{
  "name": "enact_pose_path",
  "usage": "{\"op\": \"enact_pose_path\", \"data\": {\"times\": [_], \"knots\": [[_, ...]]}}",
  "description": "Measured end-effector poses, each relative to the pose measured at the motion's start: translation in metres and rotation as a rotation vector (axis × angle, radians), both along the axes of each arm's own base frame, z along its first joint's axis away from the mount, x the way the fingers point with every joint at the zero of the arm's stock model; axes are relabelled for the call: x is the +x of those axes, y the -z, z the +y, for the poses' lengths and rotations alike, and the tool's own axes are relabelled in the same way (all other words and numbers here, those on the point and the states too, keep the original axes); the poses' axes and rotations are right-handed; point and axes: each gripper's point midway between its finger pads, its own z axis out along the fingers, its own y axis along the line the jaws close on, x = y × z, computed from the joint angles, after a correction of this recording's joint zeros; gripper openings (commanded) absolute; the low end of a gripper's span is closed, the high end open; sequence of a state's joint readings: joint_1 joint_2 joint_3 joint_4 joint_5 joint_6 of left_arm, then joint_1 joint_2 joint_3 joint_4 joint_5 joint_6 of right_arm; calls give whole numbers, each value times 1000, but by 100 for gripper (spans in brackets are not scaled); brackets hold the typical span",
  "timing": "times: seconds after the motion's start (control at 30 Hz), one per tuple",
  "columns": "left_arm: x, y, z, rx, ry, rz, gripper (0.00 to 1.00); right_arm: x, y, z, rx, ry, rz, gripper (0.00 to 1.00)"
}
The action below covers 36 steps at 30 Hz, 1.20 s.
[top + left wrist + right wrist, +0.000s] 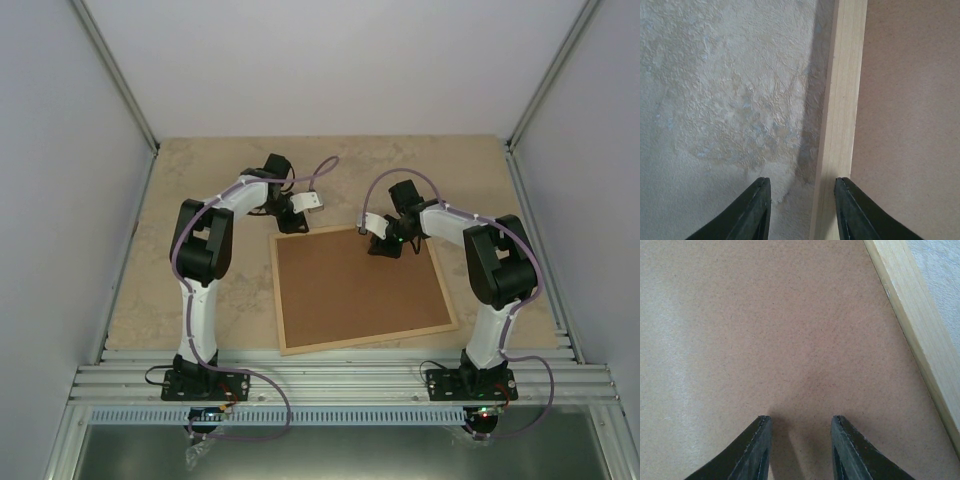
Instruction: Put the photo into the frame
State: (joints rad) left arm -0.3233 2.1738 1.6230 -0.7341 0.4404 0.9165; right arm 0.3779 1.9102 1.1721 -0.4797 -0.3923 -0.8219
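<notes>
So the frame (370, 339) is lying flat on the table (200, 190), roughly in the middle and between the two arms, turned a bit so its corners don't line up with the table edges. It's a thin rectangular rim of pale wood with a fine straight grain and squared-off edges. Filling it is a flat brown backing board (360, 285), matte and slightly speckled (looks like pressed fibreboard to me). The photo doesn't show in any of the views, so I can't tell where it is. The tabletop is a beige, stone-looking surface with a bumpy, crinkled texture and some darker tan blotches. The left gripper (801, 185) hangs at the frame's far left corner. Its two dark, pointed fingers are parted with nothing clamped between them, one finger over bare table and the other over the wooden rail, which runs straight up the wrist view with the board just to its right. The right gripper (801, 420) is above the far right part of the board. Its jaws are also spread and empty, and they cast a soft shadow on the brown surface. The pale rail cuts diagonally across the upper right of that wrist view.
</notes>
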Motion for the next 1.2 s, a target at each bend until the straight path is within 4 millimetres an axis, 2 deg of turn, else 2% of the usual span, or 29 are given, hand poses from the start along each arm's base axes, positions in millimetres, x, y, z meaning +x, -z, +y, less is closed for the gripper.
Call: {"op": "enact_pose_path", "data": {"times": [1.2], "knots": [[-4, 0, 1, 83, 54, -134, 40, 0, 0, 0, -1, 15, 17, 34]]}}
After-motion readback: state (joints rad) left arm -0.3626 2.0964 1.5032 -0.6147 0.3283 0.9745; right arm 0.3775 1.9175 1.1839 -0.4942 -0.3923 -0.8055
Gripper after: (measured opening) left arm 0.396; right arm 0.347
